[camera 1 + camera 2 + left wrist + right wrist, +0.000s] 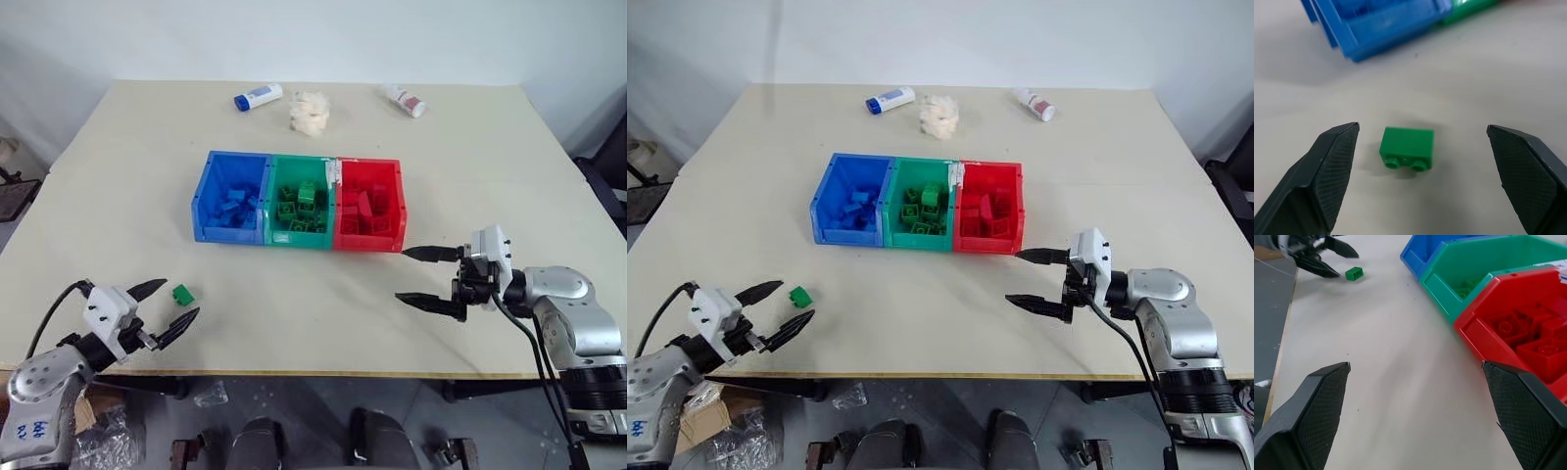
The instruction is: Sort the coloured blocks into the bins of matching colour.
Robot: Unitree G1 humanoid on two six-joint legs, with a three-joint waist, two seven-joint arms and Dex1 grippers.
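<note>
One small green block (182, 294) lies on the table near its front left edge, also seen close up as a two-stud brick (1407, 147). My left gripper (168, 307) is open just beside it, its fingertips (1337, 161) spread wide to either side, touching nothing. The bins stand joined in a row mid-table: blue (231, 197), green (302, 203) with several green bricks inside, and red (368, 206). My right gripper (423, 278) hangs open and empty off the red bin's front right corner. The right wrist view shows the bins' near walls (1469, 271) and the loose block (1354, 273).
At the table's far edge lie a blue-capped white bottle (258, 96), a crumpled white wad (311, 111) and a red-labelled white bottle (405, 100). The table's front edge (313, 372) runs just below both grippers.
</note>
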